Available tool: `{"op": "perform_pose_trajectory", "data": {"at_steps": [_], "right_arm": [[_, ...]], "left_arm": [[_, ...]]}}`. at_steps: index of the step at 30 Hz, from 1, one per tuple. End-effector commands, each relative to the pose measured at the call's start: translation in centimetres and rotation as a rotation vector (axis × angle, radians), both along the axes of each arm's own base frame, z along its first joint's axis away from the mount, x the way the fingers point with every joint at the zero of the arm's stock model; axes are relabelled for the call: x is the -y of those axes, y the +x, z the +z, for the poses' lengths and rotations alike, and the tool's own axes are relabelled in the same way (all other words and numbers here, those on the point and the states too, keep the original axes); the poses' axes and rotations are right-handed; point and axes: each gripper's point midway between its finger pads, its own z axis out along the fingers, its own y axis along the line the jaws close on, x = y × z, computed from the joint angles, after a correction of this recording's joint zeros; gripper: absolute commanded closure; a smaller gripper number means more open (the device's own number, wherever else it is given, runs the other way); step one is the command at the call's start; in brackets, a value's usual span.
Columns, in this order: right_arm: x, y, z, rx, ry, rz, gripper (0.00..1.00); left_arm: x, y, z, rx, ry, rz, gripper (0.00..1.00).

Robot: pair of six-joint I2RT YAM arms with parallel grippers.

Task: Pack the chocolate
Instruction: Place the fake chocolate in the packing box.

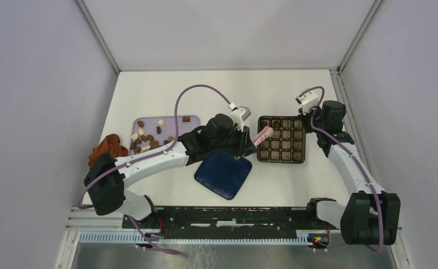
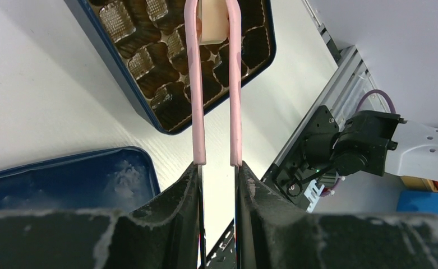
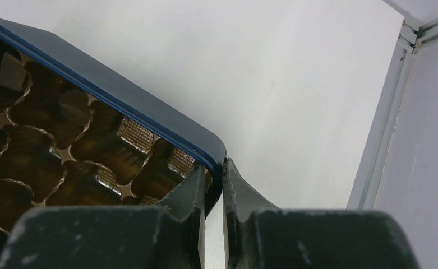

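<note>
Left gripper (image 2: 217,174) is clenched on the pink tongs (image 2: 196,84), and the tong tips are pinching one cream-white piece (image 2: 213,22) over the box (image 1: 282,162), so I'd call this the drop-off step of a single carry. Right gripper (image 3: 213,185) is clamped on the rim at a box corner, one finger inside and one outside, which looks like it's just bracing the box.

Next move, my guess: line the piece up over a free cell, lower it, then ease the squeeze so the tongs spring apart. The cells are small, so being off-centre could leave the piece sitting on a divider. Most cells look empty, so it's early days.

The rest of the chocolate (image 1: 149,137) sits loose on a lilac tray (image 1: 174,117) at about 9 o'clock on the desk (image 1: 205,95), and the box is at 3 o'clock. There's a dark blue lid (image 1: 223,174) at 6 o'clock and a reddish-brown cloth (image 1: 107,148) bunched at the left edge, around 8.

The desk is plain white and matte, with pale grey walls on three sides and a metal rail (image 1: 205,235) along the near edge.
</note>
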Motion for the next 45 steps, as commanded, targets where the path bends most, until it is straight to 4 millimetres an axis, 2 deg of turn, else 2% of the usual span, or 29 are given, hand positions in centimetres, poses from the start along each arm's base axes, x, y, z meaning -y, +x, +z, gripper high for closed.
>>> {"op": "perform_pose_trajectory", "data": {"at_steps": [1,6,11,19,27,34,42,45], "right_arm": [[-1.1,0.6,1.0,0.050,0.023,0.040,1.00],[-2.2,0.5,-2.3,-0.073,0.062,0.089,1.00],[-2.3,0.5,-4.6,-0.149,0.070,0.091,1.00],[-2.3,0.3,-8.0,-0.269,0.068,0.094,0.98],[-2.2,0.3,-8.8,-0.304,0.063,0.095,0.93],[-2.3,0.3,-8.7,-0.303,0.068,0.105,0.76],[-2.3,0.3,-8.3,-0.296,0.069,0.114,0.60],[-2.2,0.3,-8.0,-0.286,0.069,0.111,0.57]], "left_arm": [[1.2,1.3,2.3,0.123,-0.036,0.006,0.98],[2.9,2.3,0.6,0.115,0.023,-0.008,0.98],[4.2,3.8,-1.1,0.126,0.101,-0.006,0.98],[5.6,5.7,-5.0,0.116,0.229,-0.014,0.98],[7.0,6.4,-7.0,0.101,0.271,-0.043,0.98],[7.3,6.4,-7.7,0.089,0.288,-0.059,0.97],[7.4,6.5,-8.1,0.074,0.309,-0.061,0.86],[7.5,6.4,-7.9,0.073,0.306,-0.064,0.82]]}}
